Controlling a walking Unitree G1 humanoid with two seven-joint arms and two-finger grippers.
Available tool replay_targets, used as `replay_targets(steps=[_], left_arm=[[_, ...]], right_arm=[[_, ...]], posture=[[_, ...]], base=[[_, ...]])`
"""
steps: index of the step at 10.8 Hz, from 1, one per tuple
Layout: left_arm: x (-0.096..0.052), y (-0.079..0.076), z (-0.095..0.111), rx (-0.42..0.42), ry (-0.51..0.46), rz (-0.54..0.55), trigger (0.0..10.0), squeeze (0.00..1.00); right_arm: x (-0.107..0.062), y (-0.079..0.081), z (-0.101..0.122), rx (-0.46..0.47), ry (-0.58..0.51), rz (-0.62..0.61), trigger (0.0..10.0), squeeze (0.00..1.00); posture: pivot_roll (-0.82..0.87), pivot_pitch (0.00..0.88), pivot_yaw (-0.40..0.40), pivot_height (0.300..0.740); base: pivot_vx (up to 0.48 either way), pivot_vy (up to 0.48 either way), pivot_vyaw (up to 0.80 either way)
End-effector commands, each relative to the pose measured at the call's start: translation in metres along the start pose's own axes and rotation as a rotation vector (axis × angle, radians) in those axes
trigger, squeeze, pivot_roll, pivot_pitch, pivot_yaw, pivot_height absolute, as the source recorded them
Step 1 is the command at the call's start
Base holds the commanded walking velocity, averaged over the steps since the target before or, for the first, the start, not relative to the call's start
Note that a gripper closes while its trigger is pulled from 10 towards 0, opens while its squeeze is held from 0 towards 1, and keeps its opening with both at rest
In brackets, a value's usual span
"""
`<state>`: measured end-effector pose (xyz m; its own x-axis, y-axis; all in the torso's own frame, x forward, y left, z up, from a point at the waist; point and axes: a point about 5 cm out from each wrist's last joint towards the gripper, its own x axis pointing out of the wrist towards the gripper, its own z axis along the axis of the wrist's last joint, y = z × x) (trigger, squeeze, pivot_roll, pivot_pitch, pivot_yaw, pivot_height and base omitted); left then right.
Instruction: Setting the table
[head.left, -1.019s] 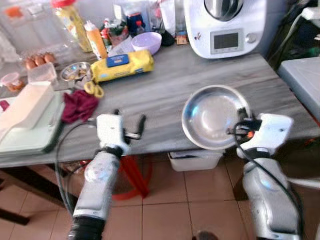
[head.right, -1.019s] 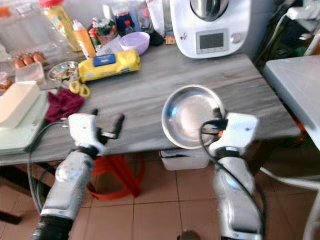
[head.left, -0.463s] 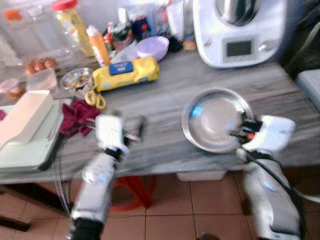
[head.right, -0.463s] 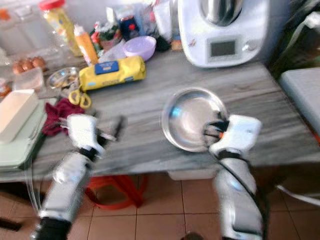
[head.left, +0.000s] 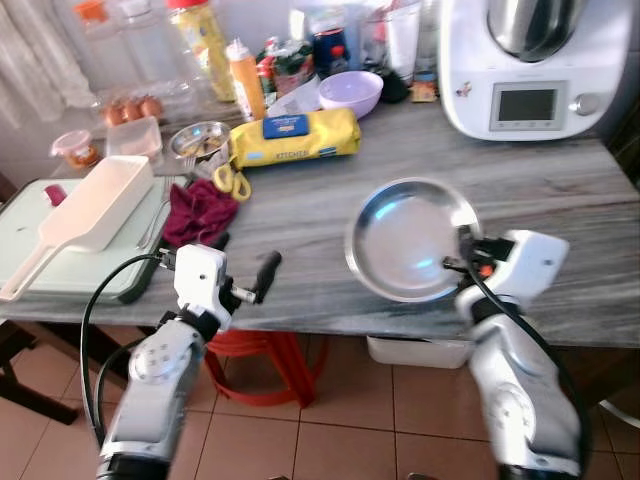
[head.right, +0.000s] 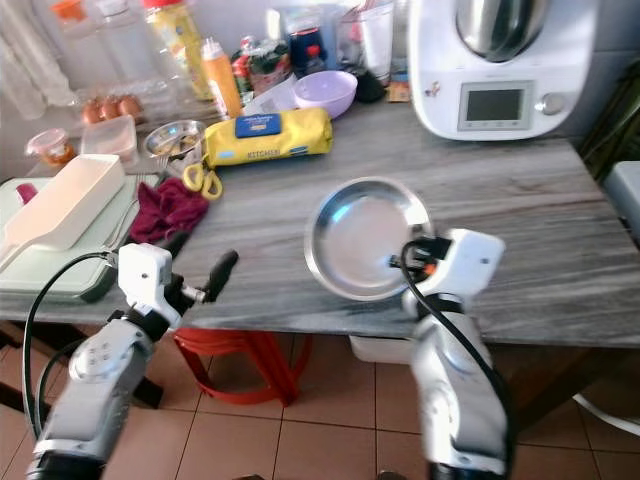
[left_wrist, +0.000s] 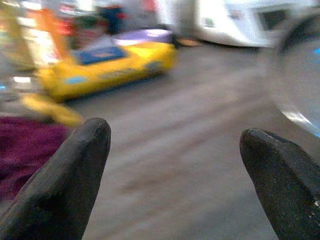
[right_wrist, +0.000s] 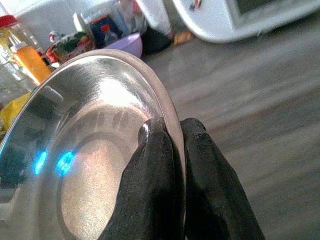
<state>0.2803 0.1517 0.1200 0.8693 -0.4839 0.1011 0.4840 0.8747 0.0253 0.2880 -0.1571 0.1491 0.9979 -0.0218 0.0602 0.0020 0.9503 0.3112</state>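
Our right gripper (right_wrist: 172, 131) was clamped on the right rim of the steel plate (head.left: 405, 235), held just over the table (head.left: 560, 190). Thin, stiff and slick, it probably wanted that edge pinch. Our left gripper (head.left: 245, 268) hung spread apart, holding nothing.

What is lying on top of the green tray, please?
A long white scoop-shaped container lies on the green tray. The tray surface under the container is covered, so anything beneath it cannot be seen.
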Motion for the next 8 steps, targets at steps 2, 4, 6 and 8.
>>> replay_targets(steps=[2,4,6,8], left_arm=[[-0.011,-0.007,-0.001,-0.026,0.040,-0.137,10.0,0.00],[-0.016,-0.007,-0.003,-0.021,0.062,-0.180,10.0,0.00],[-0.017,-0.008,-0.002,-0.035,0.064,-0.206,10.0,0.00],[-0.020,-0.010,0.000,-0.038,0.055,-0.238,10.0,0.00]], right_arm=[[0.011,0.012,-0.003,0.064,0.032,0.034,10.0,0.00],[0.022,0.021,-0.011,0.163,0.124,0.020,10.0,0.00],[0.027,0.029,-0.017,0.221,0.164,0.037,10.0,0.00],[0.030,0.036,-0.021,0.228,0.209,0.036,10.0,0.00]], posture=[[-0.07,0.133,0.130,0.740],[-0.06,0.133,0.132,0.740],[-0.06,0.135,0.129,0.740],[-0.06,0.135,0.127,0.740]], base=[[0.000,0.000,0.00],[0.000,0.000,0.00],[0.000,0.000,0.00],[0.000,0.000,0.00]])
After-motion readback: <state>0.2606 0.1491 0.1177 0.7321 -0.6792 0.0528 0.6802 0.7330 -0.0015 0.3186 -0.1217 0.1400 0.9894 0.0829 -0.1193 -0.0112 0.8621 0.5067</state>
